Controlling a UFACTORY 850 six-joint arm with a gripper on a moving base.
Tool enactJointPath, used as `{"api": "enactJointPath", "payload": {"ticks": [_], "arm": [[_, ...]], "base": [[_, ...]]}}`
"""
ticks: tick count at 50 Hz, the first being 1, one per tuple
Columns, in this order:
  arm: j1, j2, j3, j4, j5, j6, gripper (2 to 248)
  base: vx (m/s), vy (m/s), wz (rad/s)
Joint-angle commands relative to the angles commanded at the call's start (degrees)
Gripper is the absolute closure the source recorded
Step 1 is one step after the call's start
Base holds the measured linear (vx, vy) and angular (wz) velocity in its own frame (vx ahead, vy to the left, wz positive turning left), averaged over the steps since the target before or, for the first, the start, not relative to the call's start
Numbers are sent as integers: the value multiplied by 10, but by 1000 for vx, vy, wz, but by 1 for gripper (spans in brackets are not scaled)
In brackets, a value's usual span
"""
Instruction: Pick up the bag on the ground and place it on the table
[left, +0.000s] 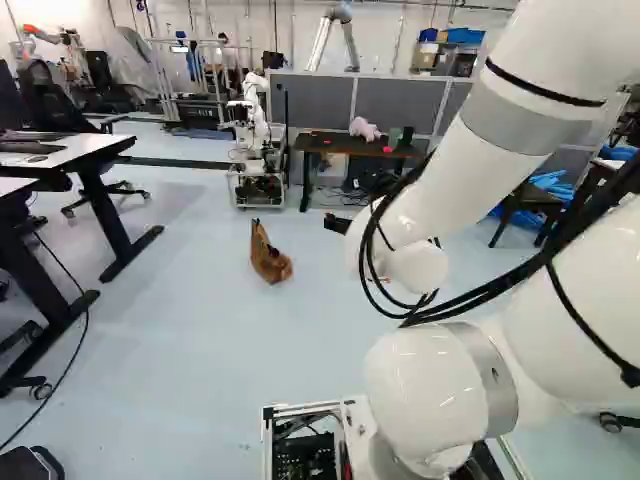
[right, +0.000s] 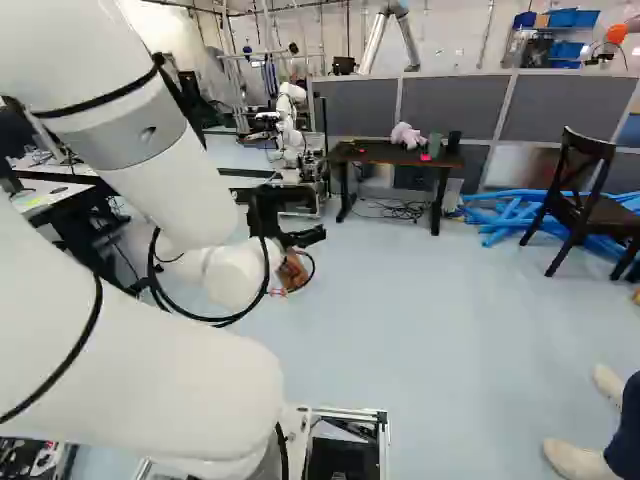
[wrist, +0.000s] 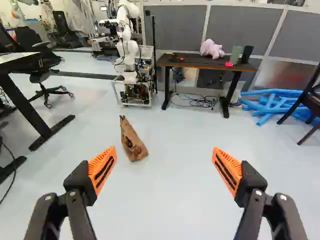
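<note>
Fingers (wrist: 103, 169) spread wide; brown bag (wrist: 134, 145) ahead on floor (wrist: 170, 200) — nearer one side

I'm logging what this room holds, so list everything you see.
bag: one, brown, on the floor ahead
table: one, dark brown, beyond the bag
soft toy, apparently: one, pink, on the table
cups, apparently: two, green and black, on the table
cables: several, black, under the table
partition: one, grey, behind the table
another robot: one, white, beside the table
desks: two, white-topped, at the left base view's left
office chair: at least one, black, by the desks
tubes: several, blue, beside the table
wooden chair: one, dark brown, by the tubes
my arm: one, white, above the base
claw: one, black with orange pads, open
</note>
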Motion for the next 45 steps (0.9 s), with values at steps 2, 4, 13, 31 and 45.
{"api": "enactJointPath", "payload": {"ticks": [2, 4, 13, 31, 45], "arm": [[0, 0, 0, 0, 0, 0, 3], [0, 0, 0, 0, 0, 0, 3], [0, 0, 0, 0, 0, 0, 3], [0, 0, 0, 0, 0, 0, 3], [0, 0, 0, 0, 0, 0, 3]], "base": [[0, 0, 0], [0, 0, 0], [0, 0, 0], [2, 0, 0], [68, 1, -2]]}}
